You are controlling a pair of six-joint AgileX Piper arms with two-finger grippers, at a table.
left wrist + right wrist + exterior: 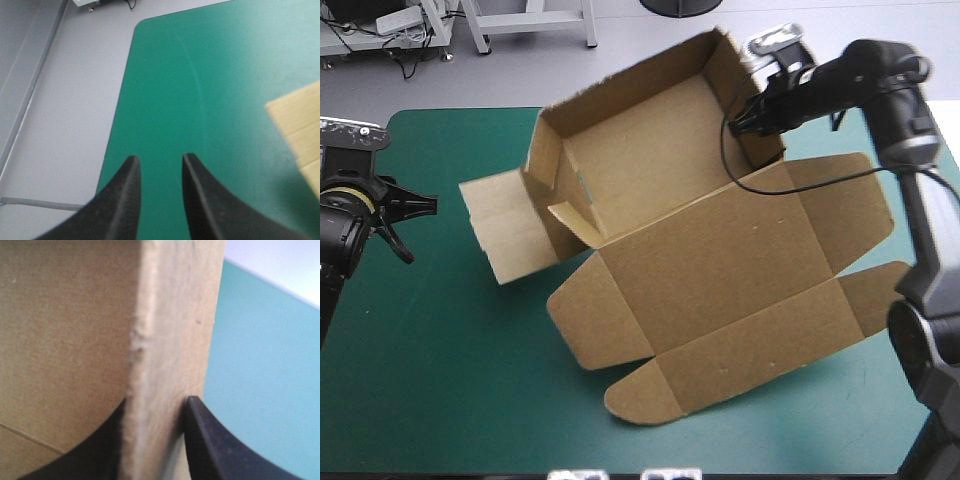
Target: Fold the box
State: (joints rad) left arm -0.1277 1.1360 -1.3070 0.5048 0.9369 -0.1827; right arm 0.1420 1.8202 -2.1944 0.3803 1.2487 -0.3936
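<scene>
The brown box [720, 270] is held up above the worktop [440, 400], its tray walls raised and its lid flat. The right tool [736, 124] pinches the tray's far-right wall, which seemingly hides part of the fingers. The left tool [420, 232] hangs parted and empty, well apart from the box.

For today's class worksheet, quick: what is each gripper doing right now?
Left gripper: open, holding nothing.
Right gripper: shut on a raised wall of the brown cardboard box.

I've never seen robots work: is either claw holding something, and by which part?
The right gripper pinches the brown box by the top edge of its raised right-hand wall. The left gripper holds nothing.
</scene>
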